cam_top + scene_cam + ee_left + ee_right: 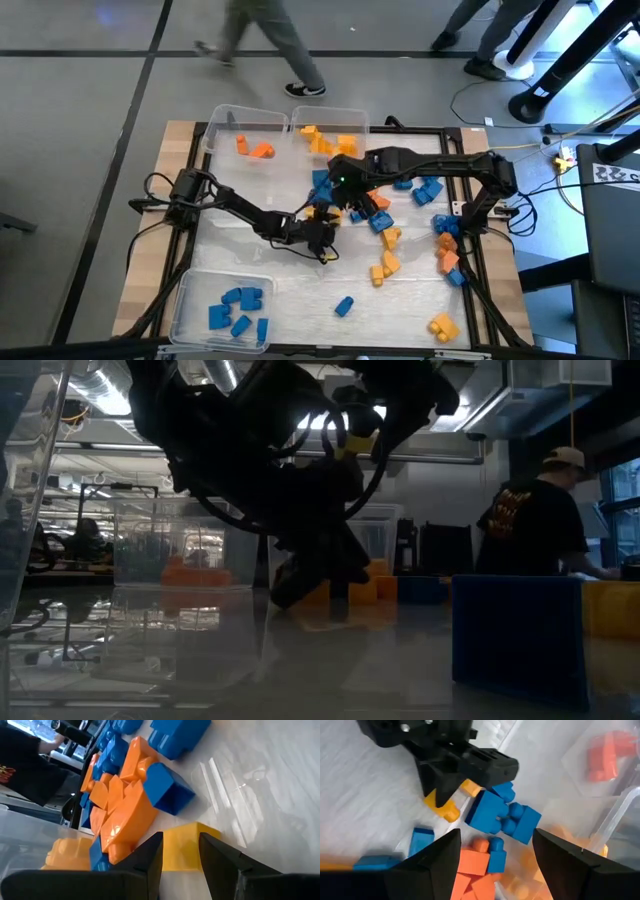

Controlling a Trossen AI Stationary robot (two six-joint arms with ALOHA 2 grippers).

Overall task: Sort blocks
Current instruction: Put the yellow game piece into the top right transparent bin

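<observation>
Sorting in hand: both grippers meet at the central pile on the pale surface (pixel 290 285).
Clear plastic bins (pixel 222 310) hold some small plastic blocks (pixel 352 205); most lie loose. Left gripper (pixel 181 851), spread, straddles a yellow block (pixel 182 847); it likely closes next. Right gripper (pixel 496 845) hovers spread, empty.

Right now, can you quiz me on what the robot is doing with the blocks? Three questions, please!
1. True or false: one clear bin holds only blue blocks.
2. Which colour is the block between the left arm's jaws? A blue, B yellow, C orange.
3. Fill in: the right arm's jaws are ____ above the mixed pile.
Key: 1 true; 2 B; 3 open.
</observation>
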